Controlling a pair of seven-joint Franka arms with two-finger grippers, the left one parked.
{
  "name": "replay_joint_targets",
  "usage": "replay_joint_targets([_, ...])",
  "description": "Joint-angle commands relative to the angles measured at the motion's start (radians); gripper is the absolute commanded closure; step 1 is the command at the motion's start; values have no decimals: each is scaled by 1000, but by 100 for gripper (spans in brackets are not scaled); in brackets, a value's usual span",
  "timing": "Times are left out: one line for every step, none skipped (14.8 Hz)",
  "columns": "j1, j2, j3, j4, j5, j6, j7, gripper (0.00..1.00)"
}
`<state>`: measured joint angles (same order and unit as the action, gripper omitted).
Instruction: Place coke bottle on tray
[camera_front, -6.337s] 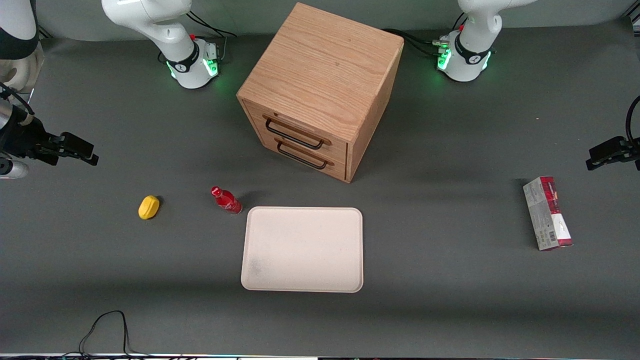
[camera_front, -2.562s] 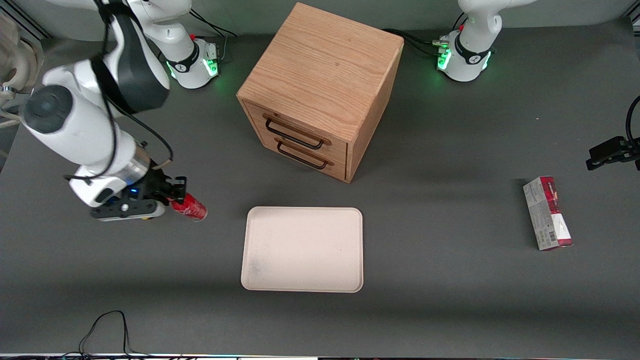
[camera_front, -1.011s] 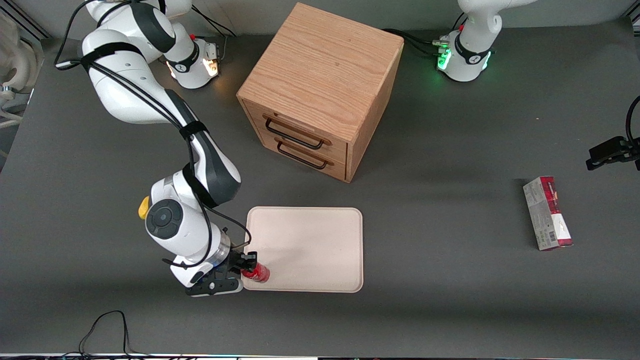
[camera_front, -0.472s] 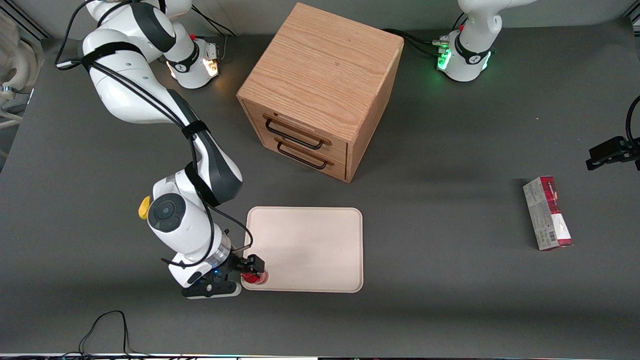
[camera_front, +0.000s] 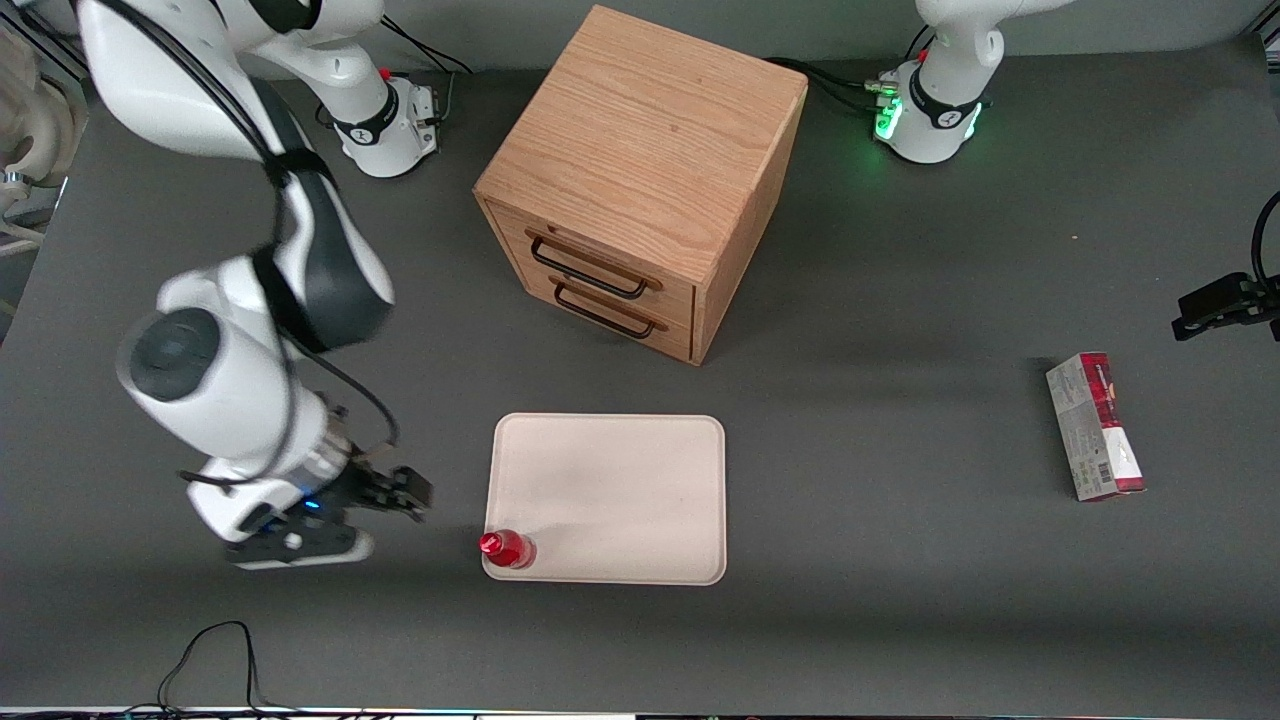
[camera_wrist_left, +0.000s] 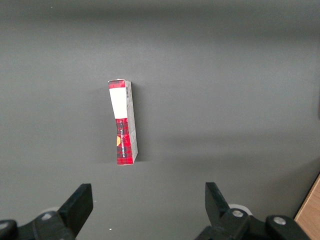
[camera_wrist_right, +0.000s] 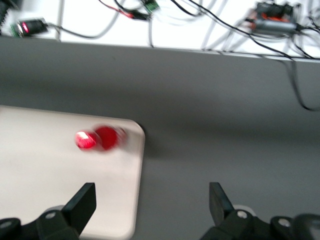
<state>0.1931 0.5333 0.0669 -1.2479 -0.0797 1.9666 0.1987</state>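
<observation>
Dark grey counter (camera_front: 900, 560) carried the cream tray (camera_front: 620, 480), and the coke bottle (camera_front: 507, 548) stood upright on it, in the corner nearest the front camera at the working arm's end. Just off that end of the tray, the hand (camera_front: 405, 492) hung above the counter with its fingers (camera_wrist_right: 82, 202) spread apart, holding nothing, clear of the bottle. A wooden drawer cabinet (camera_front: 640, 180) sat farther from the camera.

Coke bottle (camera_front: 506, 549) on tray (camera_front: 610, 490); hand (camera_front: 405, 494) beside.
</observation>
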Motion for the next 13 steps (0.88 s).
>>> replay_joint_targets([-6,-226,-91,-229,67,-95,-132,0])
replay_joint_targets([-7,-271,-114,-254,69,-139,-146,0])
replay_joint_targets([-17,-318,-140,-281,78,-176,-163,0])
replay_joint_targets([-23,-363,-166,-309,101,-199,-192,0])
replay_joint_targets([-24,-407,-203,-341,130,-213,-220,0])
replay_joint_targets([-24,-455,-232,-376,139,-216,-223,0])
replay_joint_targets([-29,-487,-246,-402,140,-218,-223,0])
replay_joint_targets([-41,-501,-251,-413,140,-219,-222,0])
replay_joint_targets([-44,-504,-252,-415,140,-219,-220,0])
replay_joint_targets([-44,-506,-252,-415,140,-219,-219,0])
replay_joint_targets([-44,-506,-252,-415,140,-219,-216,0])
replay_joint_targets([-46,-507,-252,-413,140,-221,-214,0])
replay_joint_targets([-46,-509,-252,-413,141,-227,-214,0])
